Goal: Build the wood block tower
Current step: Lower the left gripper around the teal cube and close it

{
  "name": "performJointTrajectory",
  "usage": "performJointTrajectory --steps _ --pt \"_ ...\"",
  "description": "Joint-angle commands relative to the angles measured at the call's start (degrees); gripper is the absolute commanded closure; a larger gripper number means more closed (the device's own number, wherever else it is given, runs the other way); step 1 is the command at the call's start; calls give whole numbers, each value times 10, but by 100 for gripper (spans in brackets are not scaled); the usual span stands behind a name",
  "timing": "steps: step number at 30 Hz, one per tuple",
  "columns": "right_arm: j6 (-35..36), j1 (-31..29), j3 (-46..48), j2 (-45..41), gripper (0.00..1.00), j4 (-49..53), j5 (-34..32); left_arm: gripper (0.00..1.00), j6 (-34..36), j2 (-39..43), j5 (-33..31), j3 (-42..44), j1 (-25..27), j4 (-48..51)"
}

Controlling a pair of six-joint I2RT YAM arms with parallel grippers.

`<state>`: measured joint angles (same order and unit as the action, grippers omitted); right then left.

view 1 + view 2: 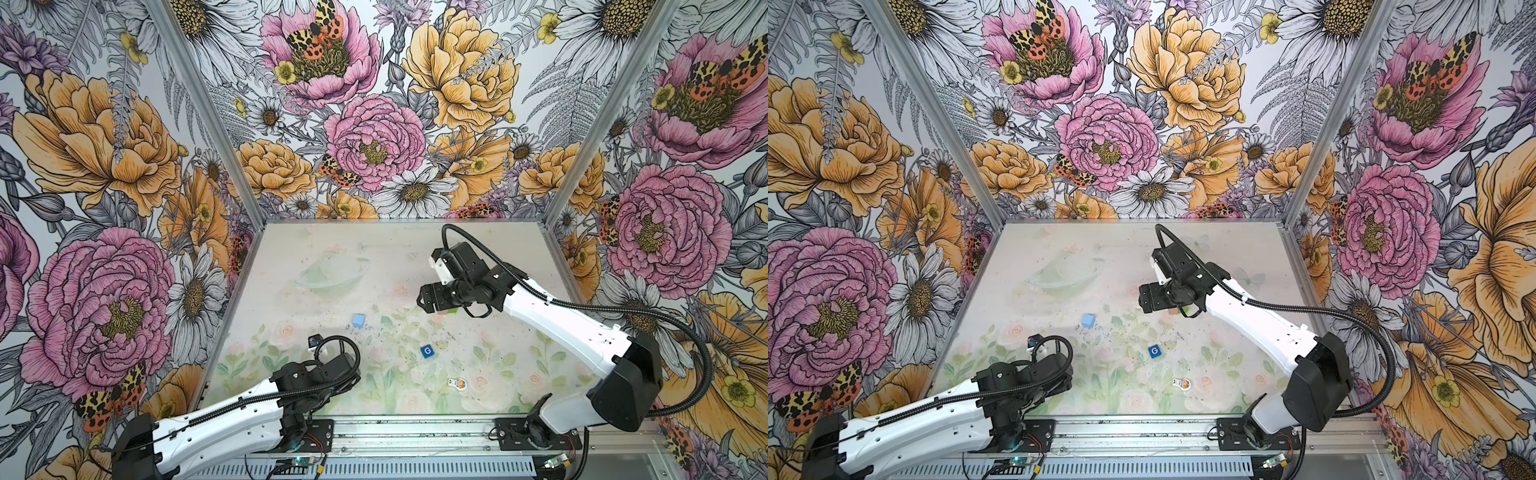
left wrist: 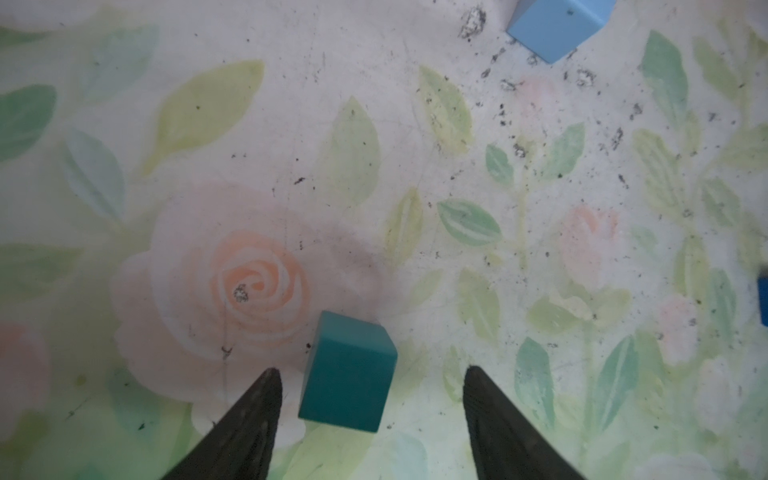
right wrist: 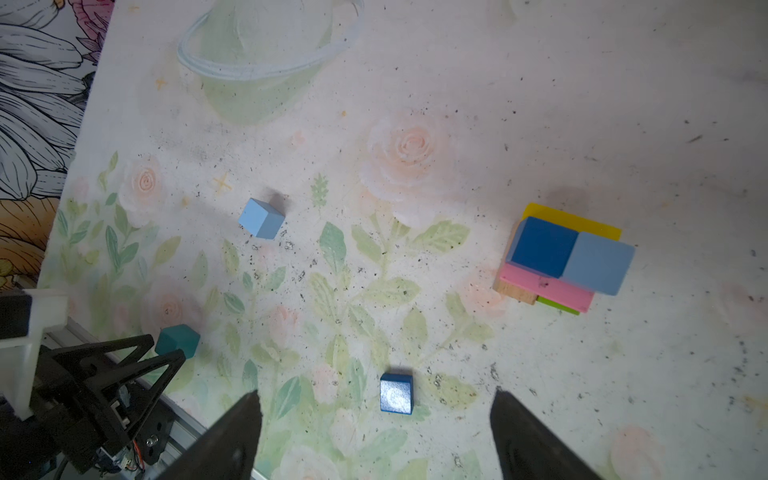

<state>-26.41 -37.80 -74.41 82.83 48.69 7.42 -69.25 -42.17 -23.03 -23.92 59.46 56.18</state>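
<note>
Your left gripper (image 2: 370, 369) is spread around the teal block (image 2: 347, 374); your right gripper (image 1: 421, 299) is spread, twelve o'clock of the G block (image 1: 427, 351)

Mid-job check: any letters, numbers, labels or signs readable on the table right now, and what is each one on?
"G": white letter on the top face of the dark blue cube, legible in both top views, washed out in the right wrist view.
Cartoon figure piece: too small to tell whether it carries any text.
Nothing else readable.
</note>
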Motion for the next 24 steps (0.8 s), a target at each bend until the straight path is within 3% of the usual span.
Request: performJointTrajectory --steps 1,11,24 --pt "4 8 21 -27 11 -7 5 32 -16 -5 -19 2 4 3" --pt "1 25 69 -83 10 -5 13 41 -16 -40 -13 -2 10 0" --pt "1 38 88 -113 10 4 16 62 -2 -79 -8 -7 10 -26"
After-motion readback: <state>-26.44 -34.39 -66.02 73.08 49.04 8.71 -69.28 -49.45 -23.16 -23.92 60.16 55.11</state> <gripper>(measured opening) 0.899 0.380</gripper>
